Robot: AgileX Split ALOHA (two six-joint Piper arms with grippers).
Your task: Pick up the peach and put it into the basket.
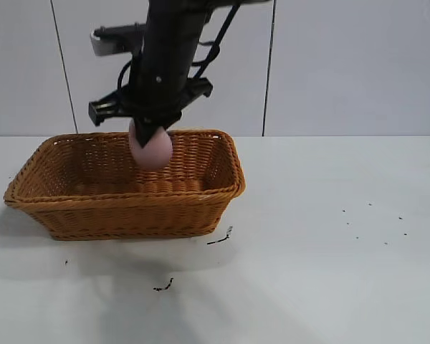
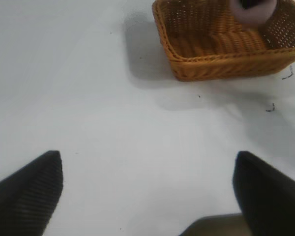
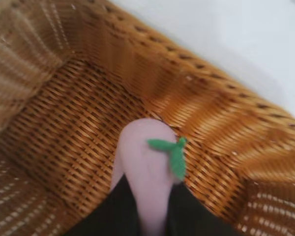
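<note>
Orange-brown woven wicker basket [image 1: 122, 190] on the white counter [image 1: 330, 251], left of centre: stiff, light, likely to slide if knocked.

Right tool [image 1: 150, 138] hangs over the middle of the basket, two black fingers pinching the pale pink matte peach [image 1: 151, 149] – the fruit is above the basket floor, not resting on it. The peach looks light and soft; hold across its flat sides, as here.

Left tool [image 2: 147, 191] is open wide over bare counter.

Hidden – the fingertip contact; the green leaf [image 3: 171, 151] shows only from the wrist.
</note>
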